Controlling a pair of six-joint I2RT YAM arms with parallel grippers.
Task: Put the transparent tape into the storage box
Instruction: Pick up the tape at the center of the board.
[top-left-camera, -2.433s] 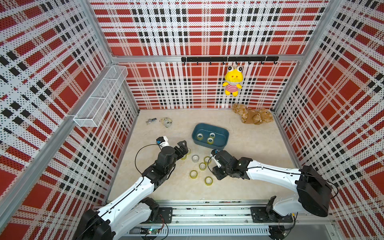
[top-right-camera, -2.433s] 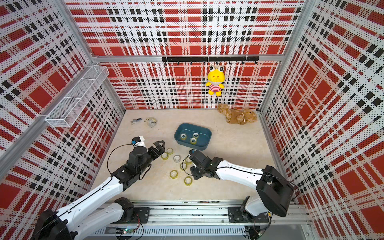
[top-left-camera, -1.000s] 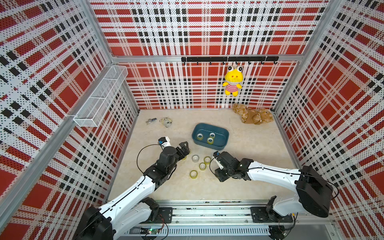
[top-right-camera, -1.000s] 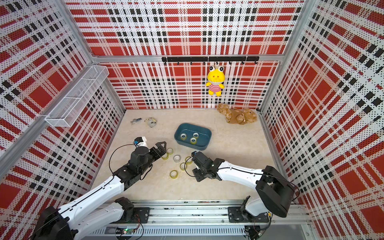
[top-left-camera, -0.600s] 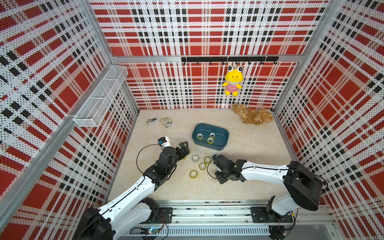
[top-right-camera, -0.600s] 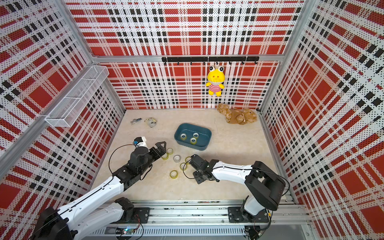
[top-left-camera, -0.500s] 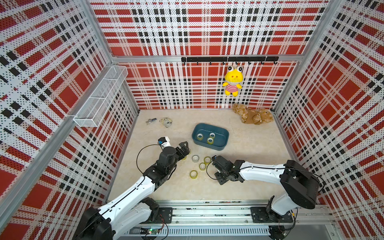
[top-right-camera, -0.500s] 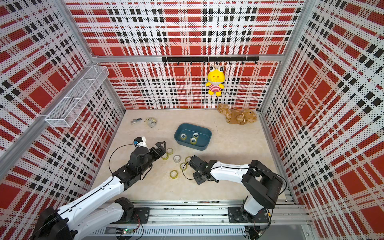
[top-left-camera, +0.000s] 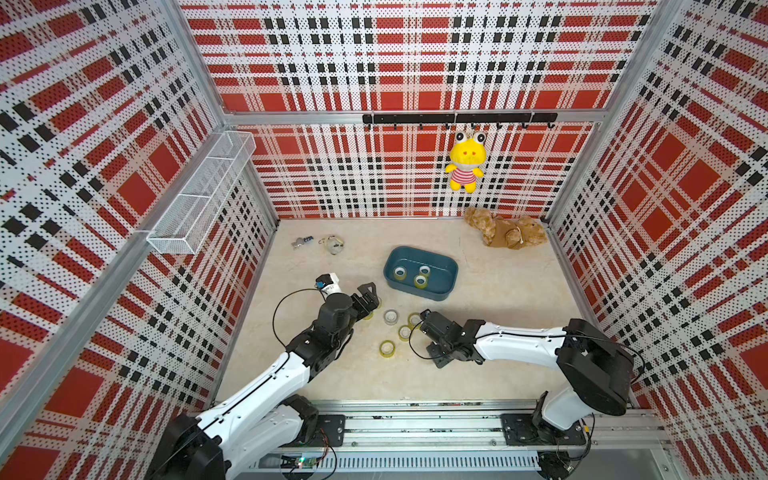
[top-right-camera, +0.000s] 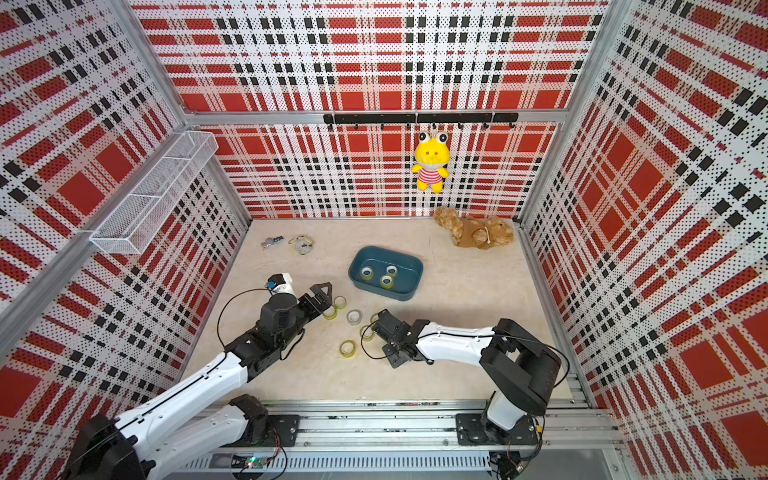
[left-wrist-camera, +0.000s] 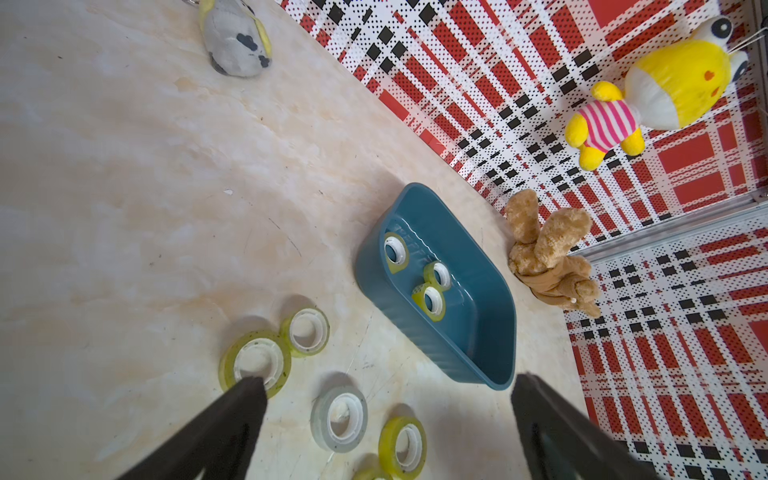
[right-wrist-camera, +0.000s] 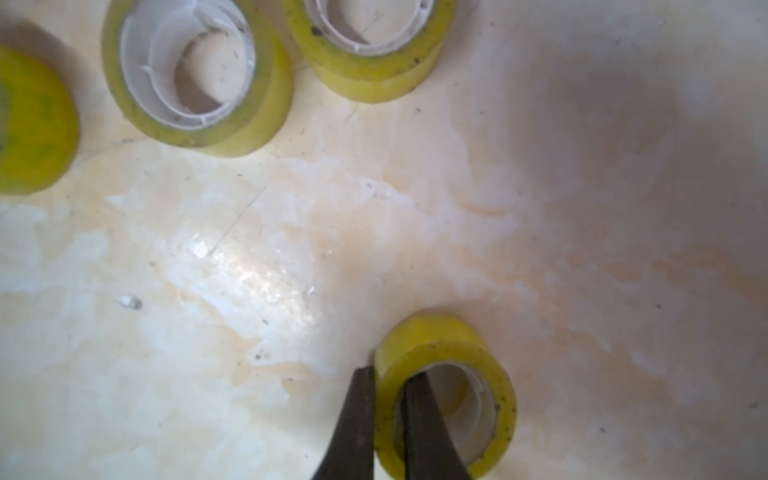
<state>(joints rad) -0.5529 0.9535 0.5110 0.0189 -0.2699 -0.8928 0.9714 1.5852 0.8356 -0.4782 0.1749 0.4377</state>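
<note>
The storage box (top-left-camera: 441, 295) (top-right-camera: 386, 293) (left-wrist-camera: 399, 320) is a teal tub at mid-floor holding three yellowish transparent tape rolls (top-left-camera: 419, 281). Several more rolls lie loose in front of it (top-left-camera: 387, 348) (top-right-camera: 347, 348), one of them grey (top-left-camera: 390, 316). My right gripper (right-wrist-camera: 388, 374) (top-left-camera: 438, 360) is shut on the wall of one yellow tape roll (right-wrist-camera: 453, 345), one finger inside its core and one outside; both top views hide that roll under the gripper. My left gripper (top-left-camera: 370, 296) (left-wrist-camera: 388, 395) hangs open over the left rolls, holding nothing.
A brown plush (top-left-camera: 505, 232) lies at the back right. A yellow plush (top-left-camera: 465, 166) hangs from the hook rail. A white wire basket (top-left-camera: 199, 195) is fixed to the left wall. Two small keychain toys (top-left-camera: 332, 244) lie at the back left.
The right gripper has come down onto the front roll and closed its jaws on that roll's wall. The left arm has not moved.
</note>
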